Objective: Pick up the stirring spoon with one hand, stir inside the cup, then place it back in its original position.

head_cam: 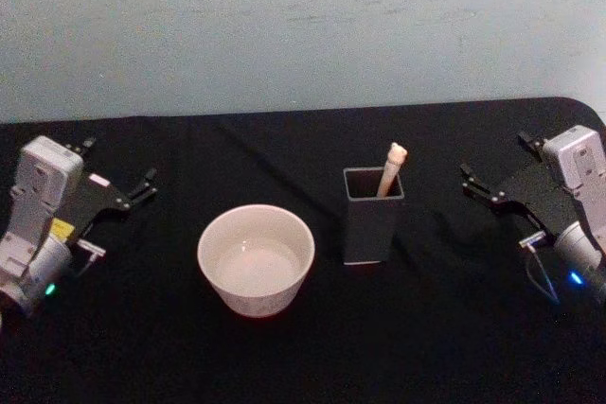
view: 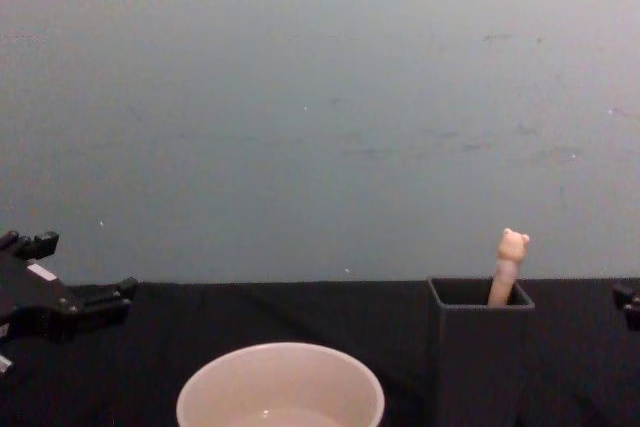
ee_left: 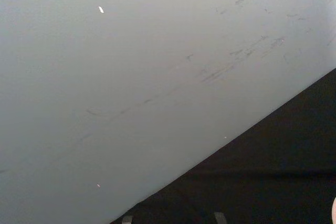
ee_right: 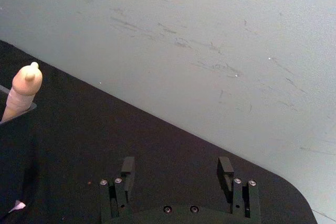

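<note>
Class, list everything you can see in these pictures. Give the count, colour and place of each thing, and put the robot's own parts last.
spoon: one, peach-beige handle with a bear head, standing tilted in the holder
holder: one, dark grey, on the table, right of the cup
cup: one, cream-pink, on the table near the middle
table: one, black
wall: one, pale grey-blue, behind the table
left gripper: one, black, open, at the table's left side
right gripper: one, black, open, at the table's right side

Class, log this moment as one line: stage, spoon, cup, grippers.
stage: not started | spoon: standing in holder | cup: left of holder, apart | left gripper: open, parked left | right gripper: open, parked right
</note>
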### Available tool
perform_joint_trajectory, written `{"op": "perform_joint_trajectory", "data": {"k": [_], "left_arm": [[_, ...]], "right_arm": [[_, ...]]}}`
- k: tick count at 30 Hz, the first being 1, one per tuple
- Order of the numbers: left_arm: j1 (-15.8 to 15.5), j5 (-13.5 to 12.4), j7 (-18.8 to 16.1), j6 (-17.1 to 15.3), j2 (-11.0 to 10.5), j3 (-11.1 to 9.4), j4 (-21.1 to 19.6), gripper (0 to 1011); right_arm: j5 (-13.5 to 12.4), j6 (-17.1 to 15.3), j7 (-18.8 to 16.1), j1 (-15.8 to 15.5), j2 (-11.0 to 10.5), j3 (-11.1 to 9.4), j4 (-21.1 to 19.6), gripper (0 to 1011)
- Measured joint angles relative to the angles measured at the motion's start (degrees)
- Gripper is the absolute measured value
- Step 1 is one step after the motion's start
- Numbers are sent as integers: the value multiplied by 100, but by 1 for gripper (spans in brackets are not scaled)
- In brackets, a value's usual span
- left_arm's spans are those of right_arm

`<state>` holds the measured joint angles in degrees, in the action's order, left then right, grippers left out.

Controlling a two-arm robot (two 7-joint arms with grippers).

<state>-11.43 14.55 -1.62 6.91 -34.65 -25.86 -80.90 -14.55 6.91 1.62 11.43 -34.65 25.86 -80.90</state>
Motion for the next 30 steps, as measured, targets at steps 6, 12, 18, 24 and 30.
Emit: {"op": "perform_joint_trajectory", "data": {"k": [6, 12, 18, 24, 30], "left_arm": [[0, 0, 0, 0, 0, 0, 0, 1001], [0, 0, 0, 0, 0, 0, 0, 1001], [0, 0, 0, 0, 0, 0, 0, 1001], [0, 0, 0, 0, 0, 0, 0, 1001], [0, 0, 0, 0, 0, 0, 0, 1001]], "right_arm": [[0, 0, 0, 0, 0, 0, 0, 1002], [0, 0, 0, 0, 0, 0, 0, 1000], [0, 0, 0, 0, 0, 0, 0, 1002], [0, 0, 0, 0, 0, 0, 0, 1002], [0, 0, 0, 0, 0, 0, 0, 1002]]}}
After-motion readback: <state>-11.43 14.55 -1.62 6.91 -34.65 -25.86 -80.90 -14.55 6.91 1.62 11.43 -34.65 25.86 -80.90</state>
